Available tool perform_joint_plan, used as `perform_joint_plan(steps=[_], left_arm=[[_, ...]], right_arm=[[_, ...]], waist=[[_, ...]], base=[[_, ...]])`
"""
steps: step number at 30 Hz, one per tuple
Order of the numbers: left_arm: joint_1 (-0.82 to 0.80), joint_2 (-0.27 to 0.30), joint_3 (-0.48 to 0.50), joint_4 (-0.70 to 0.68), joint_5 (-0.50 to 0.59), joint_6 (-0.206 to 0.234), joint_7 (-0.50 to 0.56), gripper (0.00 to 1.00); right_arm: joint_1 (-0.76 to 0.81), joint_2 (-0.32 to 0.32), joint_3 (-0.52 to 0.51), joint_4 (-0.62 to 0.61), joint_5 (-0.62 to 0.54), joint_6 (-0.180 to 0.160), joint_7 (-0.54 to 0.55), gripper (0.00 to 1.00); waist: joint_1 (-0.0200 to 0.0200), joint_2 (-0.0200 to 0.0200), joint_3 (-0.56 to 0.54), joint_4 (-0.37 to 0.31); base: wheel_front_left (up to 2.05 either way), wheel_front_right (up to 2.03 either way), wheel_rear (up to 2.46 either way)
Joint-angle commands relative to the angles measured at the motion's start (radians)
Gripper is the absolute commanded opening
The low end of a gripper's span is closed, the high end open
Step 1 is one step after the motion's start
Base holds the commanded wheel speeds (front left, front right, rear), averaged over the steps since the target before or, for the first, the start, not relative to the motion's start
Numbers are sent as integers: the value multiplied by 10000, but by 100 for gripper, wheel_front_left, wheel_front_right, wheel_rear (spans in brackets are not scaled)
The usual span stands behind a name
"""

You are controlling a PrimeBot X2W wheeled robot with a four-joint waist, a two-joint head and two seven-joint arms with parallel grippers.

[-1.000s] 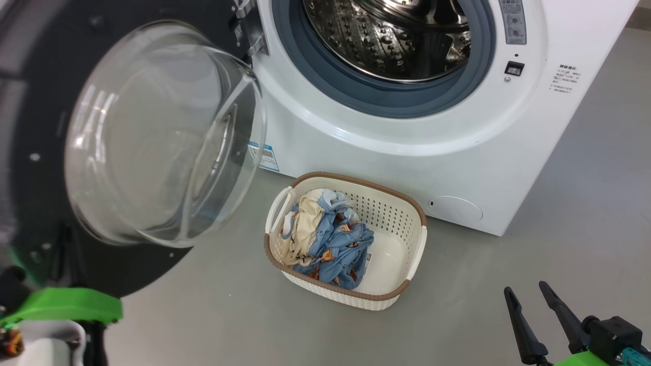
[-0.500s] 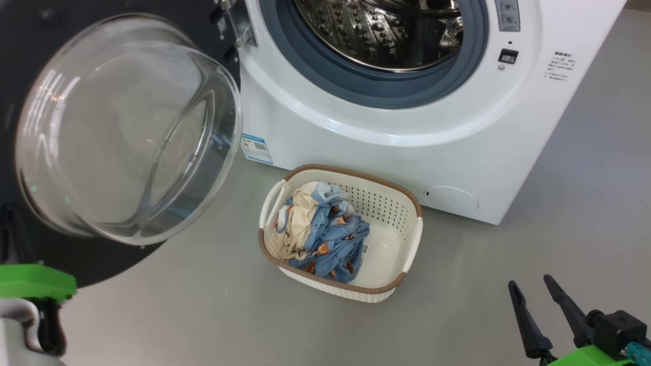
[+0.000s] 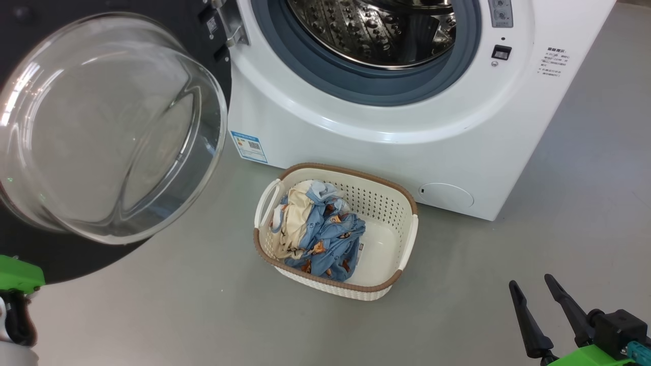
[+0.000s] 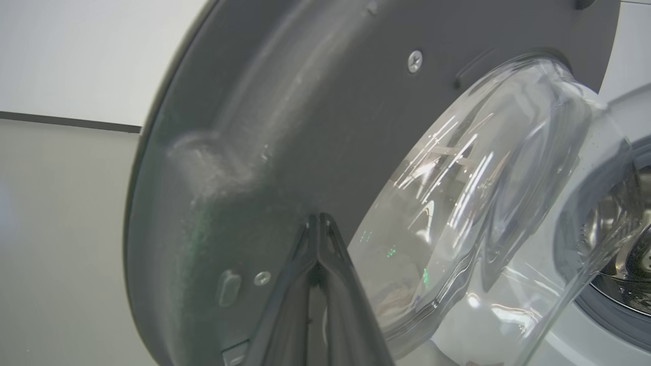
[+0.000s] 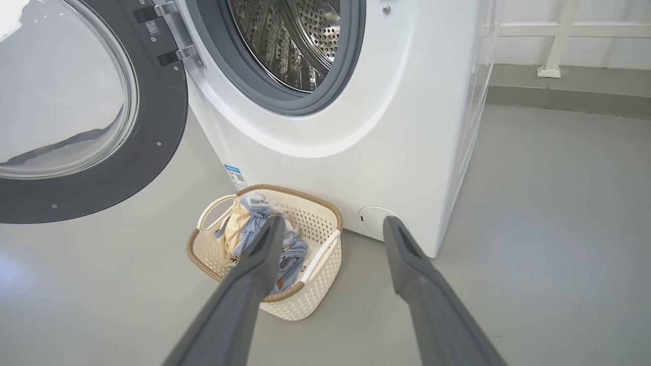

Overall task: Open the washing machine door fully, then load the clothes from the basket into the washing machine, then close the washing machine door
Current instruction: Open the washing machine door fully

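Observation:
The washing machine (image 3: 356, 147) stands with its steel drum (image 3: 376, 30) exposed. The washing machine door (image 3: 101, 127) hangs swung out to the left, its glass bowl facing me. In the left wrist view my left gripper (image 4: 318, 219) is shut and empty, its tips close against the door's grey inner face (image 4: 254, 127) beside the glass; whether they touch I cannot tell. The basket (image 3: 351, 175) sits on the floor before the machine, with the clothes (image 3: 320, 234) heaped in its left half. Low at the right, my right gripper (image 3: 530, 280) is open, short of the basket (image 5: 305, 195) and the clothes (image 5: 249, 218).
My left arm's green mount (image 3: 15, 274) shows at the lower left edge, under the door's black rim. Grey floor (image 3: 483, 264) lies between the basket and my right gripper. A round cap (image 3: 447, 195) sits low on the machine's front, and a wall with white rails (image 5: 559, 30) stands behind.
The door has swung further out to the left, and my left arm's green mount has slid left towards the picture's edge. The head camera has shifted slightly. My right gripper has stayed open.

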Motion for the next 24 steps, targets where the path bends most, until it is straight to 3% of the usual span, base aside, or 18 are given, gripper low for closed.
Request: perform_joint_plan(steps=[1,12,24], left_arm=[[-389,727,343,-66,35,62,-82,0],[-290,704,216,13,31,62,-82,0],[871,119,-318,-1166,-377,62,-82,0]], right_arm=[[-353,-194,304,-235,-120,14,-120,100],[-280,-177,256,-220,-111,14,-120,100],[-117,-170,154,-260,-87,14,-120,100]], waist=[[0,0,21,-31],[0,0,-134,-126],[0,0,-414,-5]], base=[[0,0,0],[0,0,0],[0,0,0]])
